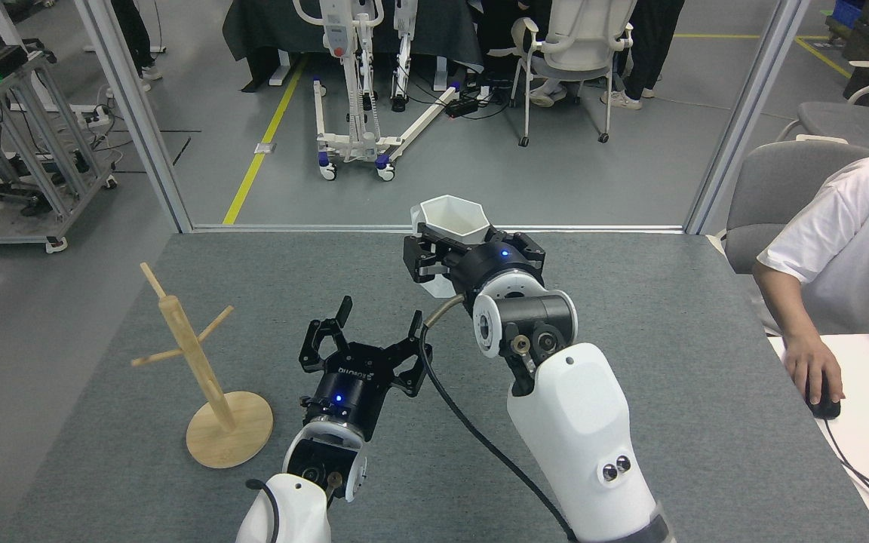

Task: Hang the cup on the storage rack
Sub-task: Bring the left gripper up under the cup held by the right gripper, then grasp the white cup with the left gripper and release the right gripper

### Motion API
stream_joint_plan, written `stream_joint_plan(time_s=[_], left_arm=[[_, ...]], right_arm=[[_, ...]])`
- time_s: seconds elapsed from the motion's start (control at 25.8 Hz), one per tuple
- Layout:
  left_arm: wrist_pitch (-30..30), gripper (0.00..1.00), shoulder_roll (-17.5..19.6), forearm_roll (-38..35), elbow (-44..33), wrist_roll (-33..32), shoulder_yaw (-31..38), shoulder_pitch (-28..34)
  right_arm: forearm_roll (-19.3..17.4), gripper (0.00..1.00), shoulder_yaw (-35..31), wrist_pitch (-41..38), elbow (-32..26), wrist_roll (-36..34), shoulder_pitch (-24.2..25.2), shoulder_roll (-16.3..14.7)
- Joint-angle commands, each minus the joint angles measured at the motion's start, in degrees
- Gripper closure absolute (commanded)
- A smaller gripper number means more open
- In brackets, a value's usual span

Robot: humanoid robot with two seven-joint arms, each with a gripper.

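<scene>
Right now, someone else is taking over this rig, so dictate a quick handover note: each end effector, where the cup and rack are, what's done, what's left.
Right end effector: shut on the cup, held upright above the far middle of the table, open mouth up.
Left end effector: open, empty, hanging over the table between the rack and the right arm.
Rack: standing upright at the left side of the table, all pegs bare.
Done: cup picked up.
Left: carry the cup over to the rack, slip its handle over a peg, let go. The handle is not visible from the head view, so check its direction first.
</scene>
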Motion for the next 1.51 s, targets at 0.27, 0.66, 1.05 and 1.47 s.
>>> stream_joint_plan(time_s=[0.27, 0.66, 1.05, 1.47], left_arm=[[-1.11, 0.01, -1.28, -1.45, 1.88, -0.07, -0.61, -4.26], [-8.93, 0.01, -0.84, -1.62, 1.88, 3.44, -2.54, -3.90], [-8.05, 0.01, -3.30, -4.79, 9.88, 2.92, -4.65, -8.39], [-7.96, 0.01, -3.83, -4.26, 16.12, 2.65, -3.95, -15.42]], right_arm=[[0.00, 0.98, 0.00, -0.05, 0.44, -0.07, -0.03, 0.06], [0.09, 0.98, 0.00, 0.04, 0.44, -0.07, -0.12, 0.15], [0.17, 0.98, 0.00, -0.05, 0.53, -0.07, -0.12, 0.06], [0.09, 0.98, -0.18, -0.05, 0.44, -0.07, 0.06, -0.11]])
